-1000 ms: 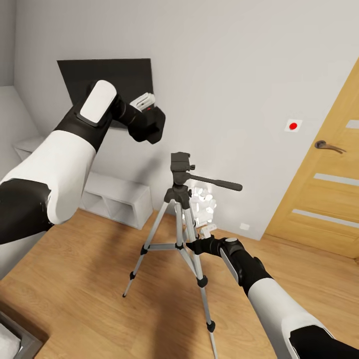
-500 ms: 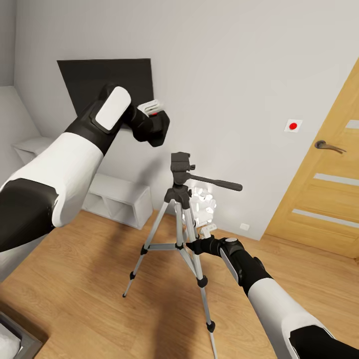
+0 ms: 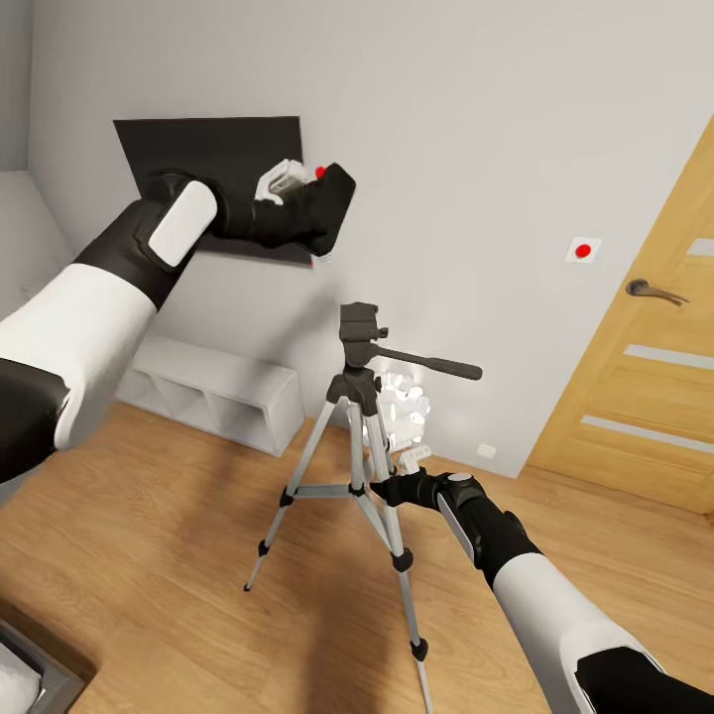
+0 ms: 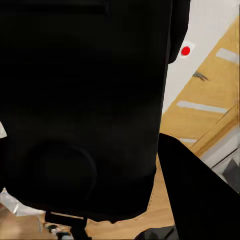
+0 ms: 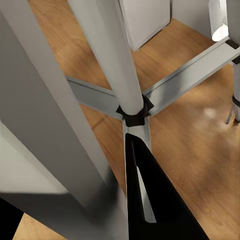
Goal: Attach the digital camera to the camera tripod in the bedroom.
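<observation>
Silver legs hold up the camera tripod (image 3: 359, 466), which stands on the wood floor with its black head (image 3: 359, 327) at the top and a long handle (image 3: 436, 365) poking out to one side. The right gripper (image 3: 389, 488) is low down, at a leg about level with the middle brace. In the right wrist view one dark finger (image 5: 150, 200) lies right beside the leg (image 5: 112, 55), but I cannot tell if the fingers are pressed on the leg or spread.

The left gripper (image 3: 312, 203) is up high, pinching the digital camera (image 3: 322, 203), a small black box with a red dot on top. In the left wrist view the camera (image 4: 85, 100) is so close that it hides most of the room.

From that gripper, the tripod head is below and a little toward the right arm's side, well apart. I think the left arm must bring the camera down onto the flat top of the head, with the camera's bottom facing down.
</observation>
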Motion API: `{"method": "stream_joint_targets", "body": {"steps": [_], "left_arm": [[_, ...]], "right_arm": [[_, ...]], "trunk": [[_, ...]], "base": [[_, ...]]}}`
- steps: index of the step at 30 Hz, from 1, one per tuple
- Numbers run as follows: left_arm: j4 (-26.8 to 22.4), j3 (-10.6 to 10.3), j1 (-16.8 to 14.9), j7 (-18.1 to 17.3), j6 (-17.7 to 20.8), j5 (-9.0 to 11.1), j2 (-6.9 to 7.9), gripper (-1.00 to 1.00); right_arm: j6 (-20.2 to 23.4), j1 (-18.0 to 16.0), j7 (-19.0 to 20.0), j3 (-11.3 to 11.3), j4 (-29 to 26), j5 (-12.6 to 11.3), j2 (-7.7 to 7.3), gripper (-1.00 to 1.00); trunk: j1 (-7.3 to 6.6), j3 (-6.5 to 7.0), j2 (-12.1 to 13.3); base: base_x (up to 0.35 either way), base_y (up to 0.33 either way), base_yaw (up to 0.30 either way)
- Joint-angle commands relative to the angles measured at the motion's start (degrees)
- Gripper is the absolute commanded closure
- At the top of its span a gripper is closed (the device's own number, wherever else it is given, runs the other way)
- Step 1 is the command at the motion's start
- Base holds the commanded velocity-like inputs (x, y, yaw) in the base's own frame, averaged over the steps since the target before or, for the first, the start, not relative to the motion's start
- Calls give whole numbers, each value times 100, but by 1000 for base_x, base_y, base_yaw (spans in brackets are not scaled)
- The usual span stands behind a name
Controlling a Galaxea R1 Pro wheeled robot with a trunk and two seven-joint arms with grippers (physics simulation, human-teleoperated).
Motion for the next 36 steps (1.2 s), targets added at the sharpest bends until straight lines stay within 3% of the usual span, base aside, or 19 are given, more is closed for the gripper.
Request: {"method": "stream_joint_targets", "body": {"steps": [1, 4, 18, 24, 27, 28, 30, 31, 36], "left_arm": [[23, -78, -9, -350, -217, -55, 102, 100], [63, -148, -9, -943, -514, -143, 267, 100], [155, -213, 27, -1267, -622, -188, 353, 100], [-150, -343, 34, -1837, -653, -328, 373, 100], [-521, -725, 34, -2270, -671, -650, 441, 100], [-737, -955, 35, -2510, -684, -882, 500, 100], [-958, -1149, 35, -2766, -699, -1120, 561, 100], [-1155, -1282, 35, -3016, -730, -1338, 625, 100], [-1427, -1439, 35, -3434, -882, -1652, 747, 100]], "right_arm": [[-1, -2, 11, 7, -3, 465, 1, 100], [-1, -2, 11, 7, -3, 465, 1, 100], [-1, -2, 11, 7, -3, 466, 1, 100], [-1, -2, 11, 7, -3, 465, 1, 100], [-1, -2, 11, 7, -3, 465, 1, 100], [-1, -2, 11, 7, -3, 465, 1, 100], [-1, -2, 11, 7, -3, 465, 1, 100], [-1, -2, 11, 7, -3, 465, 1, 100], [-1, -2, 11, 7, -3, 465, 1, 100]], "trunk": [[4, -13, -10], [4, -13, -10], [4, -13, -10], [4, -13, -10], [4, -13, -10], [4, -13, -10], [4, -13, -10], [4, -13, -10], [4, -13, -10]], "base": [[0, 0, 0], [0, 0, 0], [1, 0, 0], [59, 0, 0], [29, 0, 0], [13, 0, 0], [10, 0, 0], [5, 0, 0], [3, 0, 0]]}}
